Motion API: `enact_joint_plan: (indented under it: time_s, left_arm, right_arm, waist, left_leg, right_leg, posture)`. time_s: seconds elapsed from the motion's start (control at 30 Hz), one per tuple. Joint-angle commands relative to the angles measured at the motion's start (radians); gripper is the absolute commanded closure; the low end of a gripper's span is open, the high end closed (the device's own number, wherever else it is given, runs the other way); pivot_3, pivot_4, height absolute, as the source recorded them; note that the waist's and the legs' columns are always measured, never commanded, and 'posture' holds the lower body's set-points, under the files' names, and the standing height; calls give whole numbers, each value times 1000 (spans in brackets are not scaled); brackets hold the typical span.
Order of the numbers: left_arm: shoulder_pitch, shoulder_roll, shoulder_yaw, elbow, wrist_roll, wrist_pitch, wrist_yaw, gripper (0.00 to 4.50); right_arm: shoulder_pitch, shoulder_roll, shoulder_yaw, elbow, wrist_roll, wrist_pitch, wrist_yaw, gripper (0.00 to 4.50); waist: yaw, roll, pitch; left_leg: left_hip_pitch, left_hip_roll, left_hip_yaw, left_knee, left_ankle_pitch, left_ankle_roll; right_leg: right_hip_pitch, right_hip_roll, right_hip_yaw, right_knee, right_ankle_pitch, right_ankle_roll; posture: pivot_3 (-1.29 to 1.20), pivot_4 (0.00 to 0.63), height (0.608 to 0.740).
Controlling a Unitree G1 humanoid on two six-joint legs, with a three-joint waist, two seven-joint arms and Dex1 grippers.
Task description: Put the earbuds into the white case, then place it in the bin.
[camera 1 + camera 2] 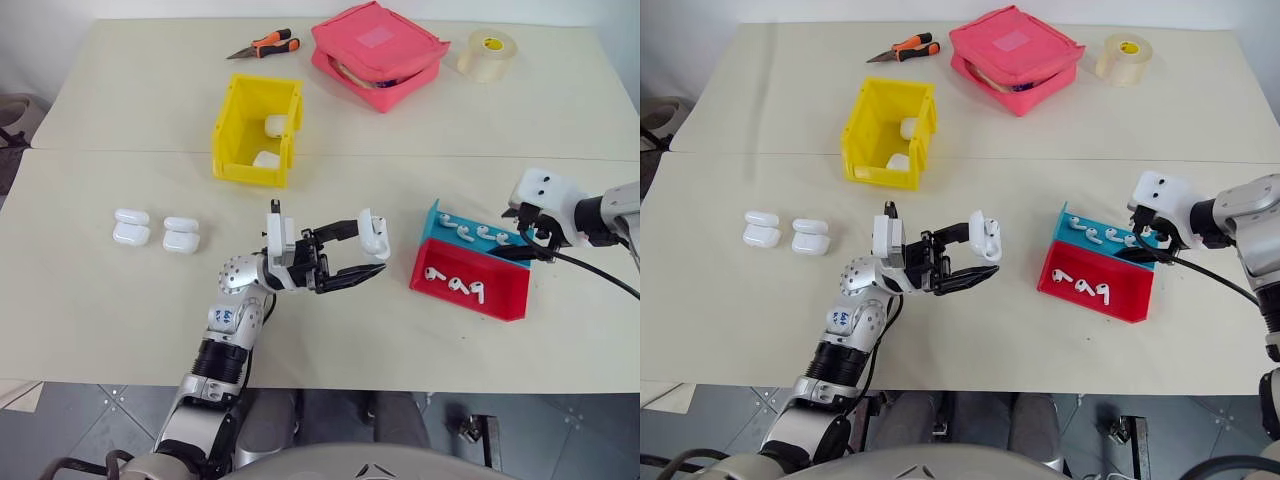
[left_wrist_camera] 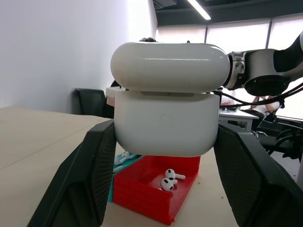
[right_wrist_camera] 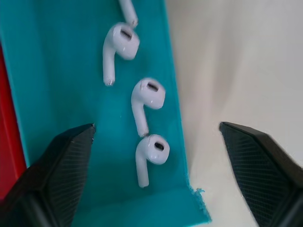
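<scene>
My left gripper (image 1: 368,250) is shut on a white case (image 1: 373,235), held above the table's middle; in the left wrist view the case (image 2: 166,124) sits between the two fingers with its lid open. My right gripper (image 3: 156,126) is open, pointing down over the blue half of the tray, with several earbuds (image 3: 147,94) lying between its fingers, untouched. In the head view this gripper (image 1: 530,247) hovers at the tray's right end. More earbuds (image 1: 452,284) lie in the red half. The yellow bin (image 1: 248,172) stands behind, with two white cases (image 1: 275,125) inside.
The red-and-blue tray (image 1: 470,303) lies right of centre. Two white cases (image 1: 131,227) sit on the left of the table. A pink pouch (image 1: 378,50), a tape roll (image 1: 487,55) and orange-handled cutters (image 1: 265,45) are at the far edge.
</scene>
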Motion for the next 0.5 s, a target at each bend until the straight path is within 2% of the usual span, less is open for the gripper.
enact_joint_plan:
  time_s: [0.03, 0.07, 0.5]
  left_arm:
    - [1, 0, -2, -46, -5, -17, 2, 1738]
    - [1, 2, -2, -47, -5, -16, 1, 1738]
    - [-9, 21, -4, -43, -11, -10, -29, 1738]
  right_arm:
    - [-25, -1, -7, 27, -33, -13, 20, 1589]
    - [-29, -3, -4, 32, -40, -5, 30, 1889]
    - [-51, 31, -7, 87, -88, -14, 62, 1889]
  waist:
    - [1, 0, 0]
    - [1, 0, 0]
    - [-1, 0, 0]
  left_leg:
    - [0, 0, 0, 0, 0, 0]
    - [0, 0, 0, 0, 0, 0]
    - [0, 0, 0, 0, 0, 0]
  right_leg:
    - [0, 0, 0, 0, 0, 0]
    - [0, 0, 0, 0, 0, 0]
    - [0, 0, 0, 0, 0, 0]
  posture:
    - [0, 150, 740]
    - [0, 150, 740]
    - [0, 150, 740]
